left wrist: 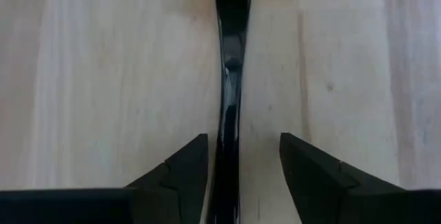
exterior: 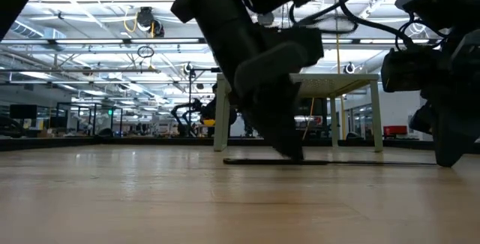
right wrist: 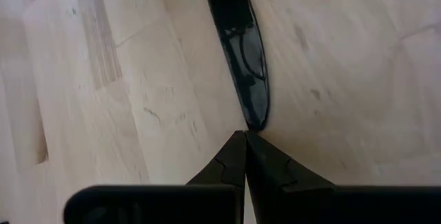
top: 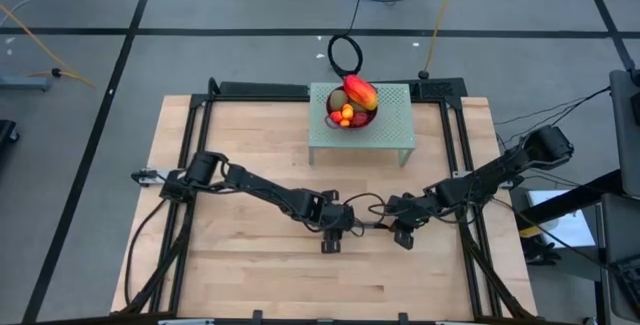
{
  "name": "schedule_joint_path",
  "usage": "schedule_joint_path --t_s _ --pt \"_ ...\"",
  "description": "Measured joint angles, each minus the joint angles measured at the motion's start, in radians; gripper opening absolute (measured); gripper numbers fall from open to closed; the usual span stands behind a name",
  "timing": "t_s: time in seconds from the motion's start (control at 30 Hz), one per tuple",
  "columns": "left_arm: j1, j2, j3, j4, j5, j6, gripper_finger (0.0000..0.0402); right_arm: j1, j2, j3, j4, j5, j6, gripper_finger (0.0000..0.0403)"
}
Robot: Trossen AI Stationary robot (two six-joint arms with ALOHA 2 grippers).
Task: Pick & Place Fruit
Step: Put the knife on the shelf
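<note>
Fruit (top: 353, 103): a heap in a purple bowl (top: 368, 120), which stands on a pale green stand (top: 392, 135) at the far middle of the surface (top: 240, 145). The mango (top: 360, 91), red and yellow, lies on top at the far side. A brownish-green kiwi (top: 338, 100) sits beside it, small orange pieces (top: 347, 113) lie in the middle, and a dark red piece shows at the near rim. No gripper is near the bowl.

Knife (left wrist: 229, 79): long, dark and glossy, lying flat on the wooden surface in the near middle, well apart from the stand. In the low view it shows as a thin dark line (exterior: 330, 162) on the boards in front of the stand's legs.

Left gripper (top: 331, 237): reaches in from the left side to the near middle, low over the surface. In the left wrist view the gripper (left wrist: 238, 158) stands partly open, one finger (left wrist: 182, 172) on each side of the knife, with a gap between each and the dark strip. It holds nothing.

Right gripper (top: 404, 233): reaches in from the right side, just beside the left one, also low. In the right wrist view the gripper (right wrist: 245, 156) is closed tight and empty, its tips meeting just short of the knife's rounded end (right wrist: 253, 107).
</note>
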Motion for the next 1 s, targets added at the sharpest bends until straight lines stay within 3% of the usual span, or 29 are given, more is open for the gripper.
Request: schedule_joint_path --t_s 0.47,0.73,1.0 --pt "0.032 0.011 -0.001 0.009 0.020 0.026 0.0184 -0.007 0.000 0.000 0.000 0.007 0.015 0.0000" --pt "0.033 0.017 0.000 0.009 0.036 0.021 0.0184 -0.003 -0.030 0.002 -0.087 0.013 0.028 0.0000" --pt "0.035 0.018 0.000 0.006 0.036 0.018 0.0184 -0.005 -0.105 -0.002 -0.171 0.089 0.044 0.0000"
